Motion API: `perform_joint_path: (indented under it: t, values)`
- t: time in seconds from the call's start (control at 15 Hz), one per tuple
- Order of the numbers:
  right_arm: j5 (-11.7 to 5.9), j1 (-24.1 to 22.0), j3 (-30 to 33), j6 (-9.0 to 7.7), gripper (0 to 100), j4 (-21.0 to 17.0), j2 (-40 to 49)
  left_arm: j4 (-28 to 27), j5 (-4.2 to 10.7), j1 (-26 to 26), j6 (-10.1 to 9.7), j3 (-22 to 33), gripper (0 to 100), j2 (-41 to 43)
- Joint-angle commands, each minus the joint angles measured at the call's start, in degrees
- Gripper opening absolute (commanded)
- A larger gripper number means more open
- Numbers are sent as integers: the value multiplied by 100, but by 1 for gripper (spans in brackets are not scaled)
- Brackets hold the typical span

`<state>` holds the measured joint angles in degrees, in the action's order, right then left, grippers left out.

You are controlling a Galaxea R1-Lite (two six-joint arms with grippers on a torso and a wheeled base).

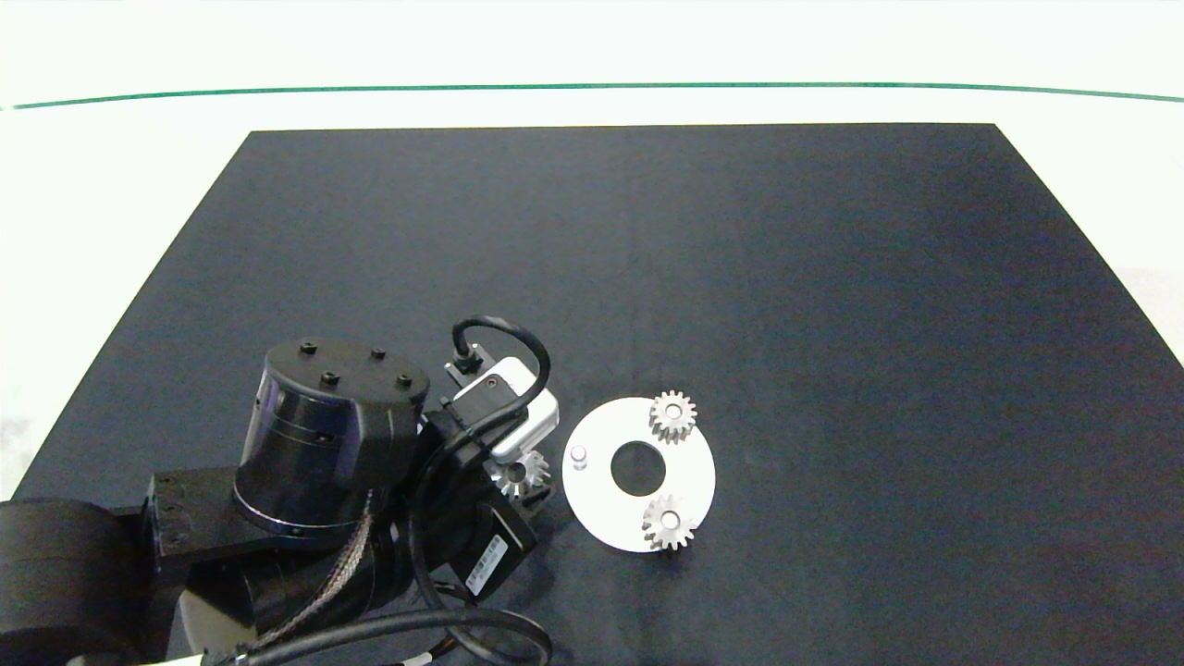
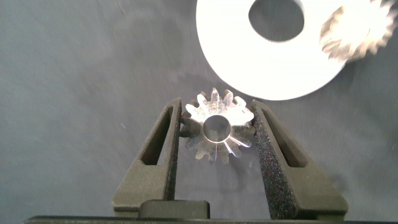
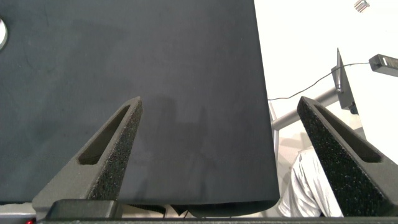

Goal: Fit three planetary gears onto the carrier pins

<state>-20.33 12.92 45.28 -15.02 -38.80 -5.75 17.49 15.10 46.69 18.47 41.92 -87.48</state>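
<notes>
A white disc [image 1: 601,504] lies on the black mat. Two planetary gears [image 1: 672,416] [image 1: 668,523] sit on its far and near carrier pins. The left pin [image 1: 579,454] stands bare. My left gripper [image 1: 524,475] is just left of the disc, shut on the third gear [image 1: 527,470]. In the left wrist view both fingers press that gear's [image 2: 216,127] teeth, with the disc's [image 2: 249,68] rim close beyond it and a mounted gear [image 2: 357,28] in the corner. My right gripper [image 3: 219,102] is open and holds nothing; it is outside the head view.
The black mat [image 1: 740,277] covers most of the white table [image 1: 111,203]. The left arm's bulky wrist [image 1: 324,435] fills the near-left corner. In the right wrist view the mat's edge [image 3: 264,124], a cable and a metal frame show.
</notes>
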Motion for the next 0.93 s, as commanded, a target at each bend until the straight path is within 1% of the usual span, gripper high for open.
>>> perform_joint_path:
  t: [0.07,0.13,0.2,0.27,0.33,0.93]
  values:
    - [-14,0,-28,-10,100,-22,-13,26,133,174,34,237,13,-120]
    - [-14,-9,-28,-10,100,-22,-13,-35,133,279,34,475,13,-234]
    - [-14,-9,-28,-10,100,-22,-13,-220,142,306,34,633,13,-331]
    - [-14,-27,-28,-10,100,-22,-13,-387,203,306,60,782,13,-375]
    - [-14,-27,-19,-10,100,-22,-13,-519,230,306,78,897,13,-419]
    - [-14,-35,-19,-10,100,-22,-13,-493,221,288,87,993,13,-841]
